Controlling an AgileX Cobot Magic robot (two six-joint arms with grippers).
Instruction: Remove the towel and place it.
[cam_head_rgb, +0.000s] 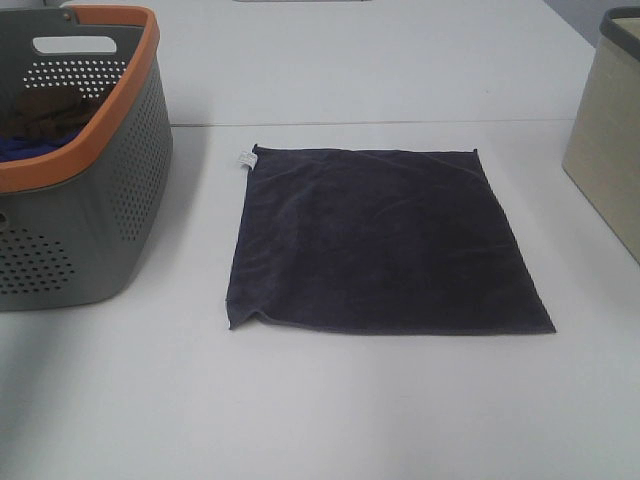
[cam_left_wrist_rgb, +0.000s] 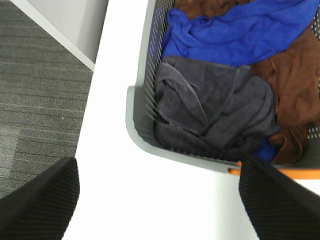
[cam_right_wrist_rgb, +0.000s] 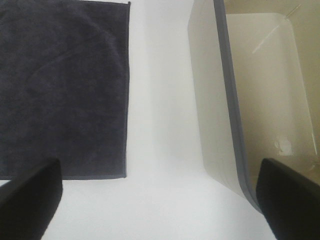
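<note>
The left end effector (cam_left_wrist_rgb: 159, 200) is spread wide, its two dark fingertips (cam_left_wrist_rgb: 37, 200) at the corners of the left wrist view, holding nothing. It hangs over the near corner of the grey basket (cam_left_wrist_rgb: 137, 132), which has an orange rim. Three cloths are heaped inside: a bright blue cloth (cam_left_wrist_rgb: 235, 35), a brown cloth (cam_left_wrist_rgb: 295, 85) and a crumpled dark grey cloth (cam_left_wrist_rgb: 215, 110).

The right end effector (cam_right_wrist_rgb: 159, 200) is likewise spread wide and empty, above the bare white surface (cam_right_wrist_rgb: 160, 125) between the towel (cam_right_wrist_rgb: 60, 85) and a beige bin (cam_right_wrist_rgb: 215, 100) with a grey rim.

One towel lies flat and square on the surface in the exterior view (cam_head_rgb: 380, 240), between basket and bin, touching neither. One near corner is slightly folded. A small white tag (cam_head_rgb: 243, 159) sits at its far corner nearest the basket; any writing on it is too small to read.
</note>
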